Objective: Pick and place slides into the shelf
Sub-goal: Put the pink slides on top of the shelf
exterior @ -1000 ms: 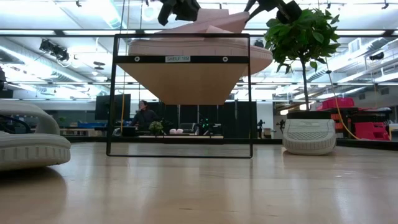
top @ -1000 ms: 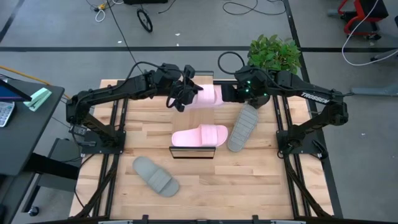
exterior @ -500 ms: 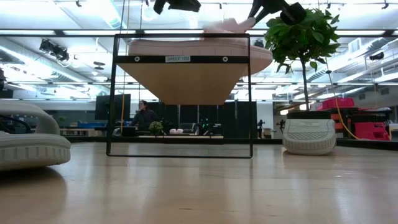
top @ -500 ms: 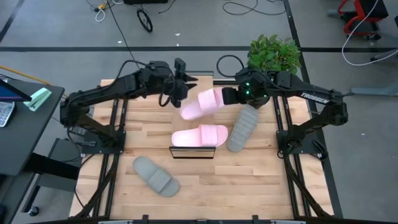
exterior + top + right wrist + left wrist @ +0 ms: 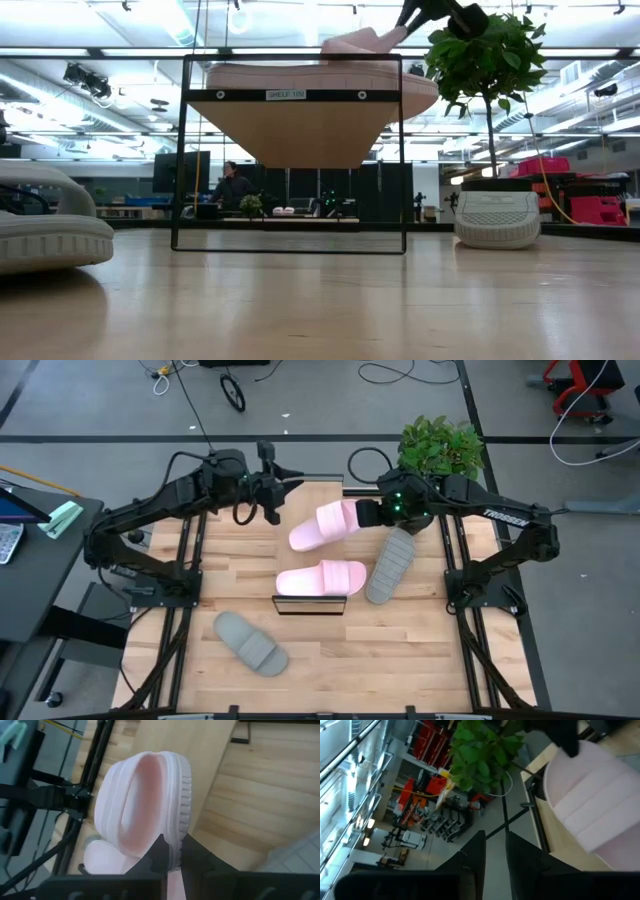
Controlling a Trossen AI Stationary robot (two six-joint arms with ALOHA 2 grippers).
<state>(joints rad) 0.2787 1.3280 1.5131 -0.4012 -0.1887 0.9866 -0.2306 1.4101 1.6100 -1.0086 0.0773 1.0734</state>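
we hold one pink slide (image 5: 322,525) by its toe end in the right gripper (image 5: 366,513), fingers clamped on it, raised over the far side of the table; the left gripper (image 5: 272,485) hangs apart to the left, empty, fingers nearly together; the other pink slide (image 5: 320,578) lies on the shelf (image 5: 310,605); we judge placing is in hand; next we need to lower it beside its mate.

Light was bright and even, from ceiling strips (image 5: 560,75) seen in the low view. Shadows on the table (image 5: 330,650) were soft. The tabletop gleamed faintly near the low camera. The left wrist view was blurred, its fingers (image 5: 475,855) out of focus.
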